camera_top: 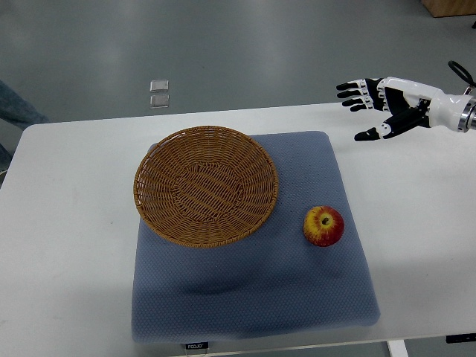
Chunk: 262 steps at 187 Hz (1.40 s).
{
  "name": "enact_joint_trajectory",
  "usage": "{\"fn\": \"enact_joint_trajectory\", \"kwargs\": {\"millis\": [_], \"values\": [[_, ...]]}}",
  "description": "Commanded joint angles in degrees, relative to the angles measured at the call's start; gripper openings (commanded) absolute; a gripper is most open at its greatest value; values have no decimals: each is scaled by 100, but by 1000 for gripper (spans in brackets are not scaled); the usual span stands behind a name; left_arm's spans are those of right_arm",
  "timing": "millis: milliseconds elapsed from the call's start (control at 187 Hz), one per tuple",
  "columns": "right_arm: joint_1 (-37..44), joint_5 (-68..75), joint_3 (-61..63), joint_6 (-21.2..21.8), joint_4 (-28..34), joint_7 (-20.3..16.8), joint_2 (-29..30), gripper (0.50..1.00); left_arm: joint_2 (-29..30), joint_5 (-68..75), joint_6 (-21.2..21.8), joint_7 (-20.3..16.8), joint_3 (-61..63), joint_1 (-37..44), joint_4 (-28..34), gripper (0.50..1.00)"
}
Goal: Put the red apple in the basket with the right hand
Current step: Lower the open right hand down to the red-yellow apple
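Top view of the reach stage. The right hand (372, 108) hovers over the far right corner of the tabletop (67, 245), fingers spread wide and holding nothing. The left hand is out of view. The red apple (323, 226) sits on the blue mat (253, 297), near the mat's right edge and toward its near half, stem hollow facing up. The wicker basket (206, 186) rests on the far left part of the same mat, empty, its rim just beside the apple but apart from it.

The step in hand, as judged here, is the approach to the apple; nothing of the grasp is yet done. To do it well, the hand should travel toward the near edge and descend over the apple from above, keeping the fingers wide until they straddle the fruit. The thumb should oppose the fingers across the widest part. A round, smooth apple on a soft mat may roll if nudged sideways, so closing should be even. The lift must clear the basket rim before release.
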Motion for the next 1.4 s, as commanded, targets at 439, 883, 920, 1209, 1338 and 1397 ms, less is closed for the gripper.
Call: {"fn": "enact_joint_trajectory", "kwargs": {"millis": [439,883,920,1209,1338,1397], "values": [[-78,-1657,-177,49,1795,4,-804,913,0,4,-1,4,0,3,0,1000],[-96,-2773,-968,-74,1874,4,-365,913,0,4,-1,4,0,3,-9,1000],[-96,-2808,-977,-82,1865,4,-321,913,0,4,-1,-4,0,3,-9,1000],[-87,-2949,-1179,-152,1734,-14,-101,911,0,4,-1,4,0,12,-9,1000],[-96,-3028,-1241,-249,1628,-14,22,911,0,4,-1,-4,0,12,-9,1000],[-96,-3028,-1285,-258,1593,-14,48,911,0,4,-1,4,0,12,-9,1000]]}}
